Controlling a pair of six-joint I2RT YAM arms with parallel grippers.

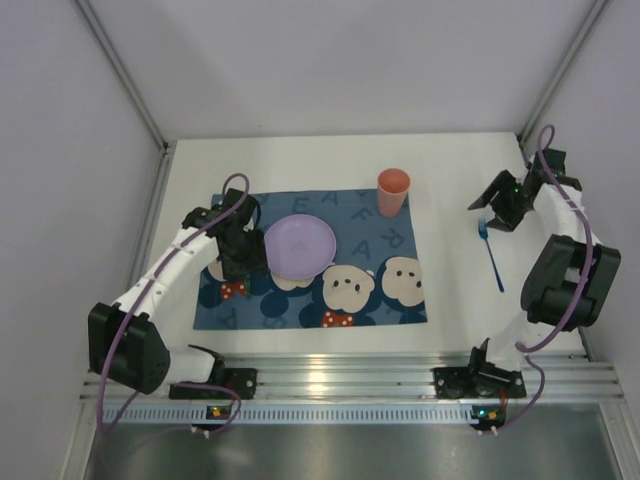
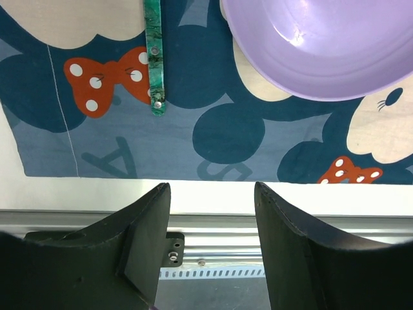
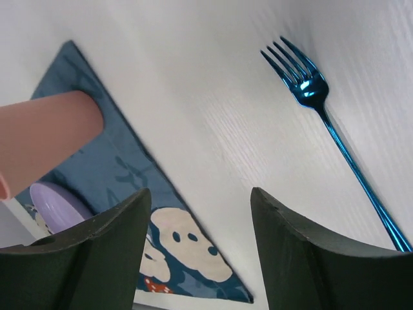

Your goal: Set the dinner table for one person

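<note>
On the white dinner table (image 1: 450, 165) lies a dark blue cartoon mat (image 1: 380, 300) carrying a purple plate (image 1: 299, 247) and, at its far right corner, a pink cup (image 1: 392, 192). A shiny blue fork (image 1: 491, 255) lies on the bare table right of the mat. My left gripper (image 1: 238, 262) hovers open over the mat's left part, beside the plate (image 2: 316, 45). A green marbled utensil handle (image 2: 155, 58) lies on the mat ahead of it. My right gripper (image 1: 497, 208) hangs open just beyond the fork's tines (image 3: 300, 68), nothing between its fingers.
An aluminium rail (image 1: 340, 375) runs along the near edge, with both arm bases bolted to it. White walls close in the table at the back and sides. The cup (image 3: 45, 135) fills the left of the right wrist view.
</note>
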